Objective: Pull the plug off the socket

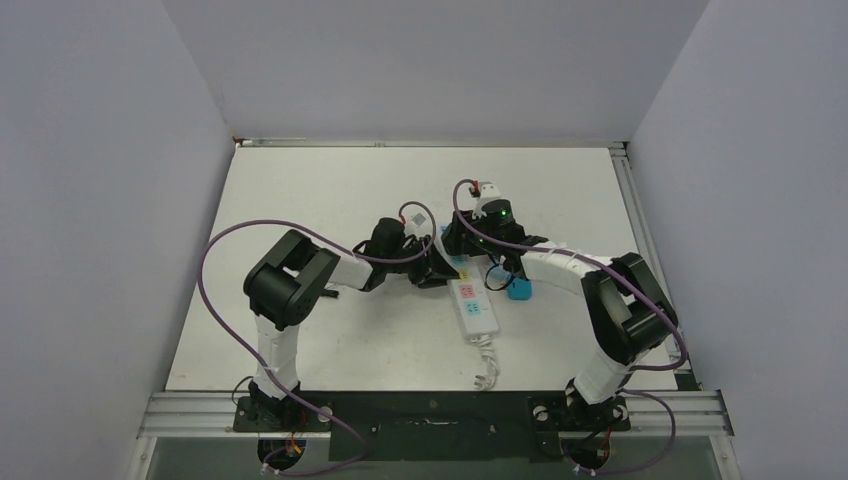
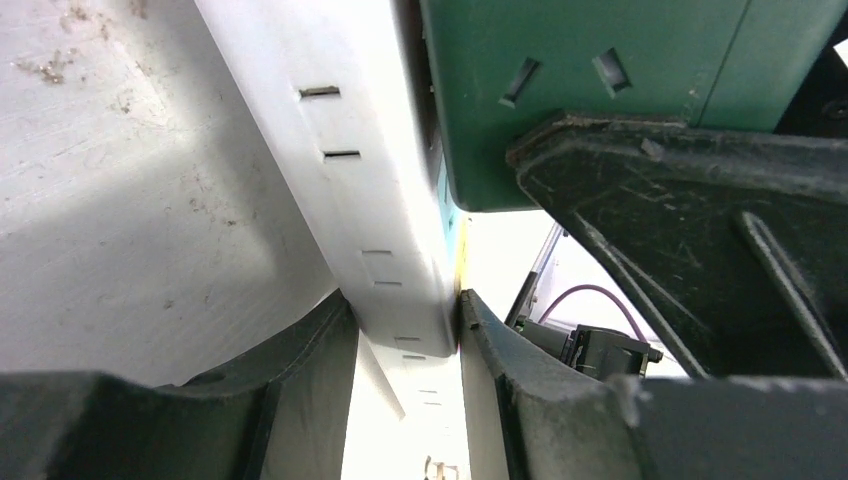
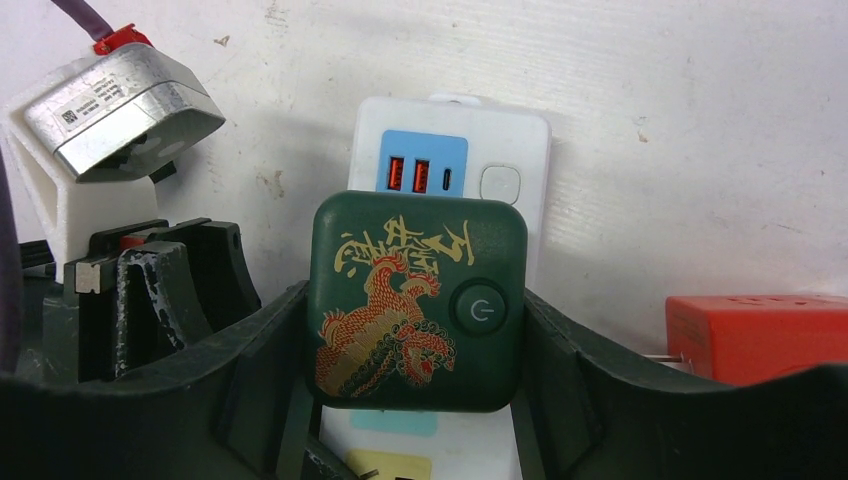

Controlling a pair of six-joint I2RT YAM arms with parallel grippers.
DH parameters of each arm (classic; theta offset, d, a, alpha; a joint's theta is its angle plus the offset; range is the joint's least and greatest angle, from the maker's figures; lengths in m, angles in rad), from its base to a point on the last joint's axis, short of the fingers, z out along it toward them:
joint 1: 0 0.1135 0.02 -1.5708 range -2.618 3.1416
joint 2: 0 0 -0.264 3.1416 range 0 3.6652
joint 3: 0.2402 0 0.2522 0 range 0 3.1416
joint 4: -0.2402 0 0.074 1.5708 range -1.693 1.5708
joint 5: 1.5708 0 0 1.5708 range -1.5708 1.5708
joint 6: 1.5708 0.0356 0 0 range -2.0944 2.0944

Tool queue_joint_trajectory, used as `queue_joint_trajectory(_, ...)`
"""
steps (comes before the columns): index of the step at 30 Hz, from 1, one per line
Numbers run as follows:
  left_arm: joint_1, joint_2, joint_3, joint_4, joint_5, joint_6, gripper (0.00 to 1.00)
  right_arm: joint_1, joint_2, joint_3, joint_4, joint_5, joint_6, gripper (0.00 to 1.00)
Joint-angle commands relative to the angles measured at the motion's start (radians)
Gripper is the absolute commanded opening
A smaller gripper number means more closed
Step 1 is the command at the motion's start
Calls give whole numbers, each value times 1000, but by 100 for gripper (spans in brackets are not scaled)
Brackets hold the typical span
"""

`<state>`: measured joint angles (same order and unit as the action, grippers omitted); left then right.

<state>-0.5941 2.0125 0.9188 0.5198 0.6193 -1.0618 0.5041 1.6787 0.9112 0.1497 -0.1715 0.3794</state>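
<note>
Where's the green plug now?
Centre of the right wrist view: the green plug sits on the white power strip below its blue USB panel, gripped by the right pincer.

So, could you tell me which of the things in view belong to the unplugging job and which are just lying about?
Part of the job:
- green plug, gripped by the right gripper
- power strip, clamped by the left gripper

Just lying about:
- blue block, beside the strip
- red block, on the table
</note>
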Motion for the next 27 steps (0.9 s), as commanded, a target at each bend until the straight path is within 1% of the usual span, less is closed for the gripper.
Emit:
queue_joint_trajectory(1,22,20,6,-100,-102,88,0,-23,-45,-32,2,-71,13,5)
queue_joint_trajectory(7,23,31,23,-132,-109,115,0,2,-73,-31,-34,50,-24,5)
queue_joint_trajectory(14,28,29,34,-166,-122,149,0,88,-88,-3,-93,253,-85,5)
queue_joint_trajectory(17,30,29,37,-168,-124,152,0,119,-85,9,-107,318,-102,5)
queue_joint_trajectory(19,30,29,37,-170,-123,152,0,125,-83,12,-111,330,-106,5)
queue_joint_trajectory(22,30,29,38,-173,-124,155,0,121,-84,12,-106,306,-99,5)
queue_joint_trajectory(27,30,34,40,-178,-125,161,0,64,-93,-3,-79,182,-64,5)
